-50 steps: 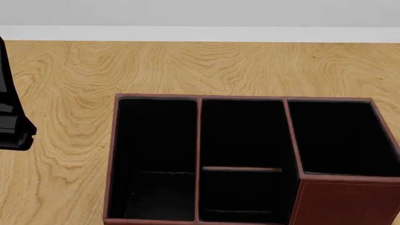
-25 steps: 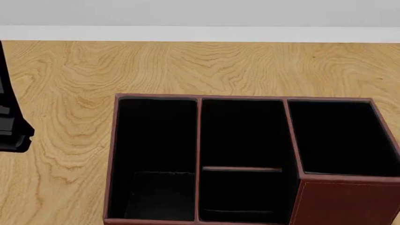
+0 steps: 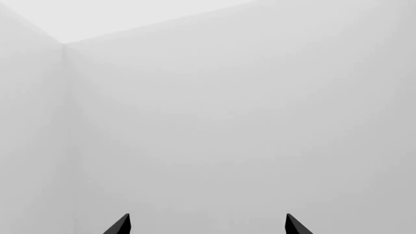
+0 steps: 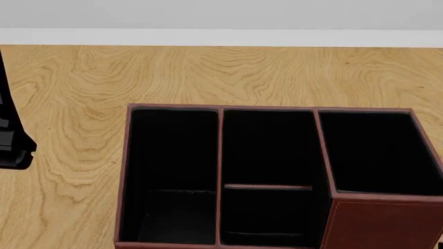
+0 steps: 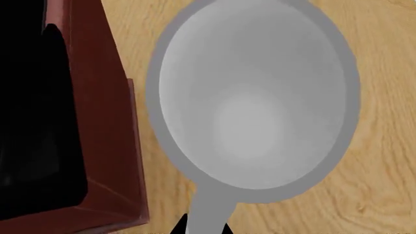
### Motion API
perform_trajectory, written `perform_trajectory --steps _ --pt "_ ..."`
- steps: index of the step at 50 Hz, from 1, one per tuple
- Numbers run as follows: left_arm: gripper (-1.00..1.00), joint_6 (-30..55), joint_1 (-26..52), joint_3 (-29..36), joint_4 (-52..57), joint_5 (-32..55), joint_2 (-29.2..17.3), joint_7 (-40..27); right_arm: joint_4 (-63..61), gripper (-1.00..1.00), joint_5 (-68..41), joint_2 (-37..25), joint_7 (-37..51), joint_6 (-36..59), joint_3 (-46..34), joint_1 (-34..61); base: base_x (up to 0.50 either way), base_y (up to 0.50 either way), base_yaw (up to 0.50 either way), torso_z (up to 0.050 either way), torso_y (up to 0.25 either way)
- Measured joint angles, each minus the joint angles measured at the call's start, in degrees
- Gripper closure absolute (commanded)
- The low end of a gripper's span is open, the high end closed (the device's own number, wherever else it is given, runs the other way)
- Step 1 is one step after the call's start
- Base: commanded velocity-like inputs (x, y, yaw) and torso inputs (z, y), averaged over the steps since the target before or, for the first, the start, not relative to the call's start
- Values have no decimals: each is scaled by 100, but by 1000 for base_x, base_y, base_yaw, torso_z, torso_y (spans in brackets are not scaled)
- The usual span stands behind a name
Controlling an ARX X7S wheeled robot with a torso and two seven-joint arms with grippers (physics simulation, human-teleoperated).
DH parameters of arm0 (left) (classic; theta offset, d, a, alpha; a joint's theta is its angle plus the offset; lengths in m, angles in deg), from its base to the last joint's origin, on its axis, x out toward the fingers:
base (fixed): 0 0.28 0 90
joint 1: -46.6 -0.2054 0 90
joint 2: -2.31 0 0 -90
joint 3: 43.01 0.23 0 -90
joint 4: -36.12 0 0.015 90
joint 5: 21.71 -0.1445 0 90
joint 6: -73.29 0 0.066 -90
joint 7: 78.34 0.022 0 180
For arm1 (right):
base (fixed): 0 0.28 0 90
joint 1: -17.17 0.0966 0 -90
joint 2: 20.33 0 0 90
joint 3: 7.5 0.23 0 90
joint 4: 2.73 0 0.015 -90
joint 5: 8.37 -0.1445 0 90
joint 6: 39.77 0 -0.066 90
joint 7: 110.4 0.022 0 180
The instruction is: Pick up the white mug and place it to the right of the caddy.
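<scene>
The white mug (image 5: 254, 107) shows from above in the right wrist view, its mouth open and empty, over the wooden table just beside the caddy's (image 5: 110, 122) reddish-brown wall. My right gripper (image 5: 202, 228) is shut on the mug's handle, with a dark tip on each side of it. I cannot tell whether the mug rests on the table or hangs above it. In the head view the caddy (image 4: 381, 223) fills the lower middle, its black compartments empty; the mug and right gripper are out of that view. My left gripper (image 3: 206, 226) is open and empty, facing a blank wall.
The wooden table (image 4: 207, 72) runs back to a white wall strip behind the caddy. Part of my black left arm (image 4: 10, 145) shows at the head view's left edge, apart from the caddy. The red mug and book are out of view.
The black left arm at the head view's left edge has shifted slightly further left. The caddy has not moved.
</scene>
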Motion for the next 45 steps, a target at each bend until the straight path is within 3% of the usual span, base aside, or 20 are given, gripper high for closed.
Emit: perform_trajectory --steps 45 --pt "-100 -40 71 79 19 60 -54 -93 833 100 443 525 -324 -276 -256 -289 0 0 0 0 0"
